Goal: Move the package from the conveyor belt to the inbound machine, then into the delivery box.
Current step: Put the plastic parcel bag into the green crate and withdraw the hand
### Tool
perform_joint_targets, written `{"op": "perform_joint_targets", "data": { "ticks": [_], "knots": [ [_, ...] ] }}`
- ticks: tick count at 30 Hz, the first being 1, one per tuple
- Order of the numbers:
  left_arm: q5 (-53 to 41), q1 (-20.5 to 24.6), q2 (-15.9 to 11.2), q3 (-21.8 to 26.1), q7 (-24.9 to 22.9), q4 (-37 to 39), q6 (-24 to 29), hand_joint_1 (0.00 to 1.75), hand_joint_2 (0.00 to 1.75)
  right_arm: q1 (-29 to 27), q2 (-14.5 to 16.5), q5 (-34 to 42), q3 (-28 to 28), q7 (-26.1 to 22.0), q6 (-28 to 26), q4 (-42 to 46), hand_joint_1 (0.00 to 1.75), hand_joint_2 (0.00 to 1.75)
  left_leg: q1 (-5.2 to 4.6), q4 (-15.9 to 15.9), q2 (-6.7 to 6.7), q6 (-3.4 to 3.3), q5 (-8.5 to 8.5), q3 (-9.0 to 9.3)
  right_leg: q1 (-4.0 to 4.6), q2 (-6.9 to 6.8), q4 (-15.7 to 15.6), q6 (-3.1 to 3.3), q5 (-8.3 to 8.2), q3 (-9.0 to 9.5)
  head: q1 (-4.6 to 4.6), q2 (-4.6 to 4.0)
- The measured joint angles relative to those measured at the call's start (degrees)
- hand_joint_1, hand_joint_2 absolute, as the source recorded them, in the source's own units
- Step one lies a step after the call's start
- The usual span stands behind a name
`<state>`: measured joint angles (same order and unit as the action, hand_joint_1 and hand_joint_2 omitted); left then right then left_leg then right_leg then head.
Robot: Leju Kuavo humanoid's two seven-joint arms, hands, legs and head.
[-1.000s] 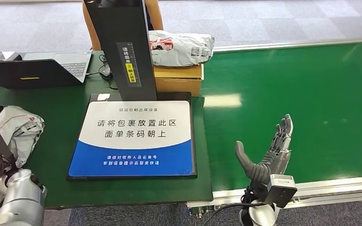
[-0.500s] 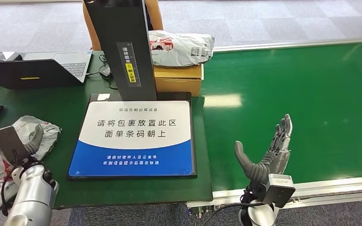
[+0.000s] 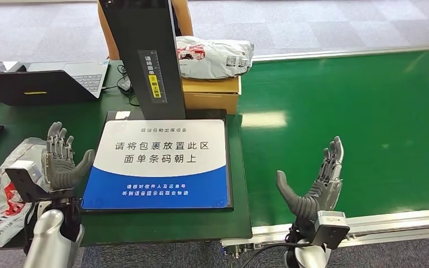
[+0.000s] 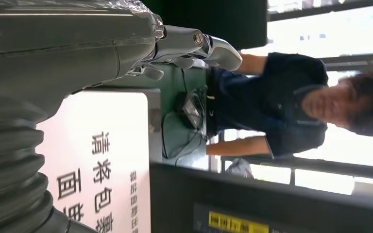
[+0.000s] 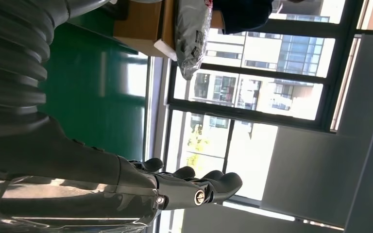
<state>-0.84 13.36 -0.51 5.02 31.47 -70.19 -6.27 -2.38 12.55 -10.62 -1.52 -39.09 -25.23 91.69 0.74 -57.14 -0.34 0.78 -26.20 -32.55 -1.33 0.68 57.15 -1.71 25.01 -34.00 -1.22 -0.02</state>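
Packages show in two places, neither held: a grey-white plastic mailer (image 3: 215, 56) lies wrinkled on a cardboard box (image 3: 210, 93) beyond the far edge of the scanner plate, well ahead of both sets of fingertips, and a crumpled white bag with red print (image 3: 3, 190) lies on the table just outside the left hand's fingers, its right part hidden by the hand and its camera mount.

Largest in the head view is the conveyor belt (image 3: 357, 123), a smooth, glossy green sheet with window glare, running off the picture's right edge. Next comes the inbound machine (image 3: 159, 164), a flat rectangular plate, white above and blue below with printed characters, and a dark upright column whose top is cut off. An open laptop (image 3: 44, 84) sits on the dark green table (image 3: 78, 120), partly clipped at the left edge.

The right hand (image 3: 313, 187) is raised over the belt's near edge, palm inward, fingers spread wide and empty. The left hand (image 3: 61, 162) stands just beside the plate's left edge, fingers likewise splayed, holding nothing. Behind the column a person's (image 4: 281, 104) dark sleeves show in the left wrist view.
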Motion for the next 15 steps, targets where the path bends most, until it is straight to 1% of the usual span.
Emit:
{"op": "perform_joint_targets", "data": {
  "ticks": [4, 9, 11, 15],
  "knots": [
    [-4.0, -2.6, 0.9, -4.4, 0.7, -4.8, 2.3, 0.00, 1.75, 0.0, 0.2, -1.7, 0.4, 1.5, 2.7, 0.0, 0.00, 1.75, 0.00, 0.0, 0.00, 0.00, 0.00, 0.00, 0.00, 0.00, 0.0, 0.00, 0.00, 0.01, 0.00, 0.00],
    [-10.2, -5.0, 2.2, -9.7, 3.1, -7.9, 7.9, 0.00, 1.75, 0.4, 0.2, -3.6, 3.2, 4.7, 7.8, -0.9, 0.00, 1.75, 0.00, 0.0, 0.00, 0.00, 0.00, 0.01, 0.00, 0.00, 0.0, 0.00, -0.01, 0.02, 0.01, 0.00],
    [-11.5, -6.0, 2.9, -11.5, 3.6, -8.6, 10.1, 0.00, 1.75, 0.7, 0.1, -4.4, 4.8, 5.1, 8.4, -2.0, 0.00, 1.75, 0.00, 0.0, -0.01, 0.00, 0.00, 0.00, 0.01, 0.00, 0.0, 0.00, 0.00, 0.02, 0.00, 0.00],
    [-11.6, -7.8, 4.2, -13.8, 3.9, -9.4, 13.6, 0.00, 1.75, 1.6, -0.4, -5.6, 8.1, 5.2, 7.8, -5.3, 0.00, 1.75, 0.00, 0.0, 0.00, 0.00, 0.00, 0.00, 0.00, 0.00, 0.0, 0.00, 0.00, 0.02, 0.00, 0.00]
  ]
}}
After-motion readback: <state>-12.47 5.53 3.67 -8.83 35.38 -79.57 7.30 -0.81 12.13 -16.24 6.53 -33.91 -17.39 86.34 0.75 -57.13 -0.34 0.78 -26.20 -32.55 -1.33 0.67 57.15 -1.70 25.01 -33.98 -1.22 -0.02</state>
